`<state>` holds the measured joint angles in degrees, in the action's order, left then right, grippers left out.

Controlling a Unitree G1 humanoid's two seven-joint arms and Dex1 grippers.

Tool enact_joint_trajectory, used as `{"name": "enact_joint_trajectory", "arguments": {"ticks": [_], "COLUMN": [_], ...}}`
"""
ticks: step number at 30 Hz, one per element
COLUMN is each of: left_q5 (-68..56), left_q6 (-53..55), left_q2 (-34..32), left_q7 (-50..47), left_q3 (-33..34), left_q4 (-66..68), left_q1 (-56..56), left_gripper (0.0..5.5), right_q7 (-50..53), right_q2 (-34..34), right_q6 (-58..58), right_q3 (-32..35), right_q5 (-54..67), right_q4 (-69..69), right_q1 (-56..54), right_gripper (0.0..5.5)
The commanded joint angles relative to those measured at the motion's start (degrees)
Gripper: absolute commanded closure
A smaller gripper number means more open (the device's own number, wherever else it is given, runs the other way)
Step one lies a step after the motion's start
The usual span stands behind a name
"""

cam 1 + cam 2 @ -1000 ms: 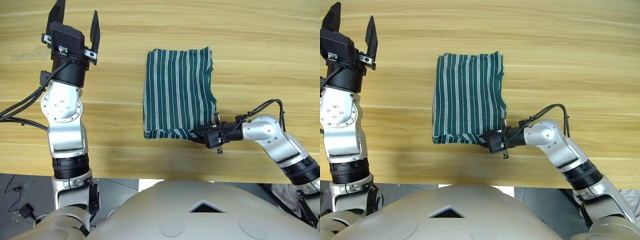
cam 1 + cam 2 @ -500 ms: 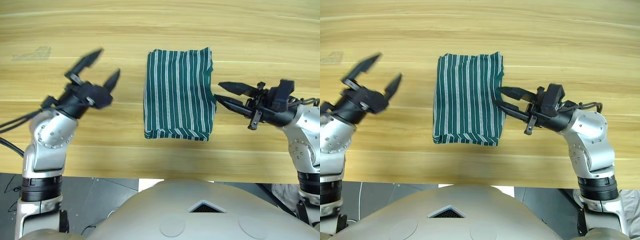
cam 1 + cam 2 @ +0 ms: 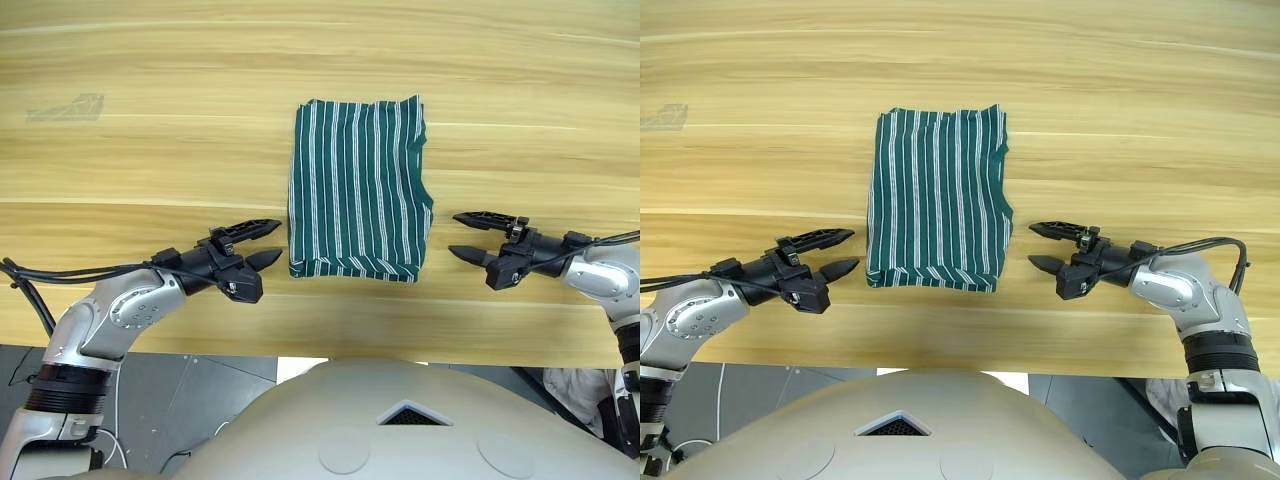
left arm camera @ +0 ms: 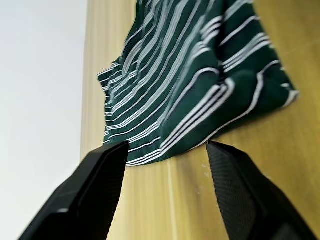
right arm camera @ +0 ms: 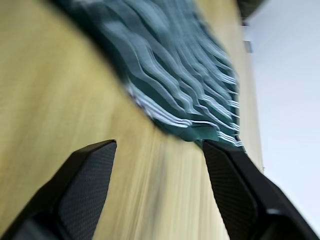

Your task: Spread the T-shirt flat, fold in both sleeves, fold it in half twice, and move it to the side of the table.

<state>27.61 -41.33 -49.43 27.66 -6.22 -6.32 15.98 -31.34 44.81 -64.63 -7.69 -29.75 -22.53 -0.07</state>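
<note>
Folded T-shirt [image 3: 358,190] at centre of frame in the head views, dark green with thin white stripes running top to bottom. Lies flat on the wooden tabletop [image 3: 150,120] as a compact upright rectangle, layered edge along its bottom side, upper right corner slightly uneven. Sits nearer the bottom edge of the tabletop than the top.

At lower left of frame, left end effector [image 3: 270,241], just beside the T-shirt's lower left corner, not touching it. Points rightward at the cloth, low over the wood. About half open, nothing between the fingers. Black cable [image 3: 60,270] trailing from that arm off the left edge.

At lower right of frame, right end effector [image 3: 457,234], near the T-shirt's lower right corner, a strip of bare wood between. Points leftward at the cloth. Also about half open, holding nothing.

In the left wrist view, two black fingers [image 4: 100,185] spread apart, striped fold of the T-shirt ahead of them on the wood, stacked layers visible at the near edge, no contact. In the right wrist view, much the same: black fingers [image 5: 85,185] spread, blurred striped edge beyond them, bare wood in between.

Both end effectors at about the same height in frame, facing each other across the T-shirt's bottom part.
</note>
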Motion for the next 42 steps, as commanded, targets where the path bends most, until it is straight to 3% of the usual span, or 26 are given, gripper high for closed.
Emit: {"name": "enact_joint_trajectory", "arguments": {"ticks": [1, 13, 22, 35, 39, 42], "left_q5": [2.21, 4.68, 6.04, 8.63, 7.59, 5.24], "left_q6": [-1.33, -4.35, -5.09, -5.73, -5.46, -4.68], "left_q2": [-0.35, -0.91, -0.79, -1.04, -1.53, -2.14], "left_q7": [0.45, 1.67, 1.04, 0.59, 0.95, 2.08], "left_q3": [-2.54, -8.42, -10.08, -12.42, -12.28, -11.98], "left_q4": [2.68, 5.87, 7.91, 9.53, 9.32, 8.71], "left_q1": [-2.15, -5.55, -8.37, -10.16, -9.98, -9.07], "left_gripper": [2.59, 2.59, 2.59, 4.64, 5.18, 5.34], "right_q7": [1.1, -1.11, -1.66, -0.34, -0.75, -1.81], "right_q2": [0.65, -0.88, -1.79, -2.11, -2.65, -2.74], "right_q6": [-1.54, 2.41, 4.26, 4.44, 4.97, 5.83], "right_q3": [-4.33, -16.04, -19.41, -20.17, -20.67, -21.24], "right_q5": [-3.17, 2.96, 4.44, 3.94, 5.02, 7.19], "right_q4": [-2.08, 3.31, 2.2, 1.67, 1.45, 1.62], "right_q1": [-0.74, -1.66, -4.81, -5.14, -5.09, -4.34], "right_gripper": [2.36, 2.36, 2.36, 4.89, 5.48, 5.5]}}
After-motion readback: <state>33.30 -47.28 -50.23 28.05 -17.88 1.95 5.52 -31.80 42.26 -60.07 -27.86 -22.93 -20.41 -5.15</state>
